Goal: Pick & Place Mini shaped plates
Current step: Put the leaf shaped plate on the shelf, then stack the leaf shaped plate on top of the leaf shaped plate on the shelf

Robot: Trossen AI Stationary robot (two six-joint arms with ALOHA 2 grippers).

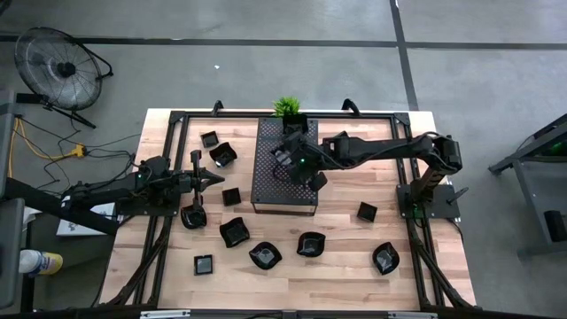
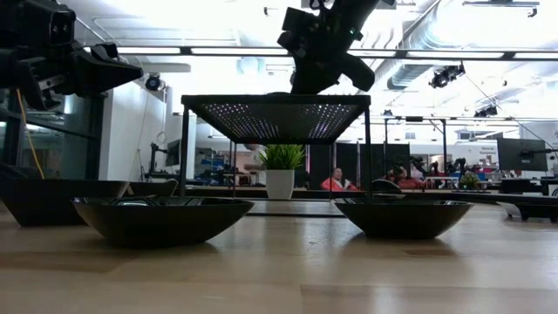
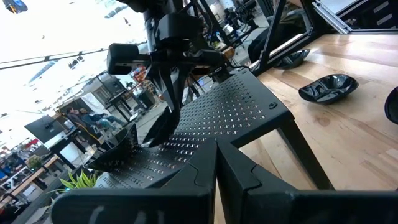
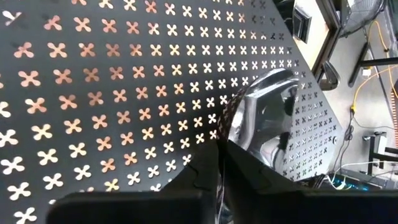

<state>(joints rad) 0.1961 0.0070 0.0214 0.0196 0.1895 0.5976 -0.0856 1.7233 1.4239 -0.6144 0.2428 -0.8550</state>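
Evidently my right gripper (image 4: 217, 162) pinches the glossy plate (image 4: 267, 118) by its thin rim over the tray (image 4: 93, 93); slippery, light, brittle; left gripper (image 1: 213, 180) clenched empty.

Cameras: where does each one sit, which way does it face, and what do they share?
High: overhead, looking straight down; both arms, perforated tray, mini plates.
Low: at tabletop height, looking level under the tray; the right hand above it.
Left wrist: behind the left hand, facing the tray and right hand.
Right wrist: behind the right hand, looking down on a glossy plate.
All four share the tray.
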